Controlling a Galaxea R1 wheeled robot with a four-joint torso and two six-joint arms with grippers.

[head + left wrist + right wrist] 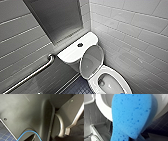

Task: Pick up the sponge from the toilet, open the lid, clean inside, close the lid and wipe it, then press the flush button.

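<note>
Sponge [134, 115] in right pincer [134, 137], above toilet [72, 52] rim; lid [92, 61] raised.

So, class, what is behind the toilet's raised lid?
Behind the lid stands the white tank, with a dark round button on its top. The lid covers part of the tank's front, so what lies there cannot be seen.

1. Toilet [113, 71]: white glossy ceramic, centre to lower right of frame; bowl uncovered.
2. Lid [92, 61]: raised, near upright against tank [72, 51], greyish concave underside showing.
3. Sponge [134, 117]: bright blue, porous, white ceramic behind it.
</note>
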